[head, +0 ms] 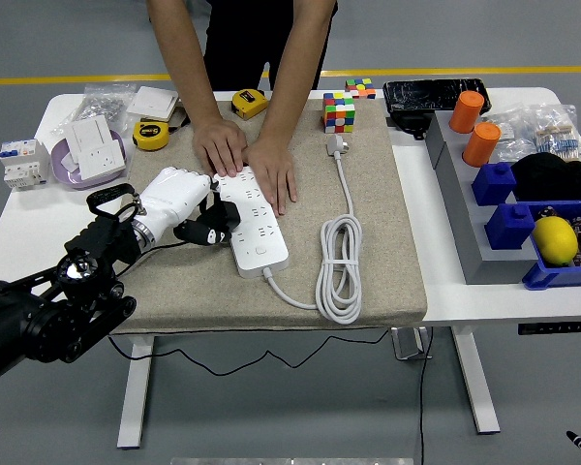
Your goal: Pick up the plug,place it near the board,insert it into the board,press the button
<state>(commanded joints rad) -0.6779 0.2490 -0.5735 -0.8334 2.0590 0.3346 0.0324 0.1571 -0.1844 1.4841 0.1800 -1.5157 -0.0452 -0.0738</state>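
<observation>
**A:** Where's your left hand [179, 199] at?

**B:** Fingers curled round the black plug [216, 222], pinching it at the fingertip end. Plug sits right at the near-left edge of the white board [252, 218], touching or just short of it. Can't tell if the pins are over a socket; the hand hides that side.

**A:** Right hand?

**B:** Not in view. Left arm works alone.

**A:** Anything in your way?

**B:** A person's hands [247, 160] lie flat on the far end of the board, just beyond your fingertips, holding it down. Sockets nearest your hand look free. Board's own cable [339, 266] is coiled on the far side of the board from you, well clear.

**A:** So the step is insertion. How do you do it well?

**B:** My read: line up before you push. Square the plug to the nearest free socket and keep the wrist level so the pins go in straight. Push down, not sideways; a sideways shove would slide the board on the mat [368, 232] despite the person's hold. Stay on your side of their hands.

**A:** And the button?

**B:** Looks like it's at the board's near end, beside your hand. Only after the plug seats.
</observation>
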